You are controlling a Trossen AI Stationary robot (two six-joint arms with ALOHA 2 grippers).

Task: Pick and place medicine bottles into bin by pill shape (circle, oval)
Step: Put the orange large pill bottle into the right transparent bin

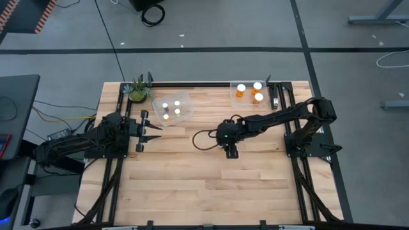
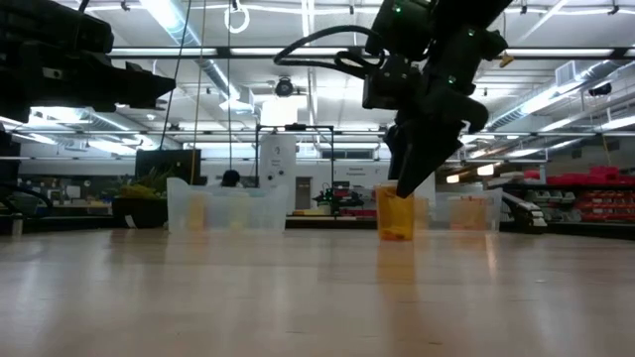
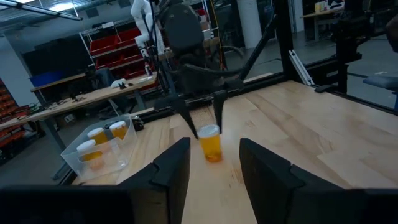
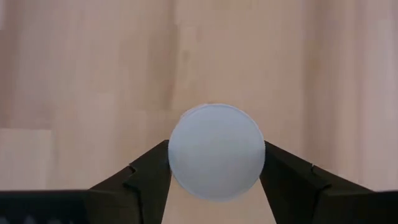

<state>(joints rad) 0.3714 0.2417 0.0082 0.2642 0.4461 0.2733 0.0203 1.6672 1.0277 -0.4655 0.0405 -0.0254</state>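
Orange bottle (image 3: 212,147) in right tool (image 4: 216,177), unlabelled

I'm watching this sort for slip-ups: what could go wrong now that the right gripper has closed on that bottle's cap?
The right gripper pinches the orange translucent bottle only at its round white cap, so it might slip or swing when lifted.

The clear bin by the plant holds darker bottles; dropping it there would mis-sort it.

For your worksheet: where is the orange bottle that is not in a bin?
The orange bottle stands on the table near its middle, between the right hand's fingers, away from both bins.
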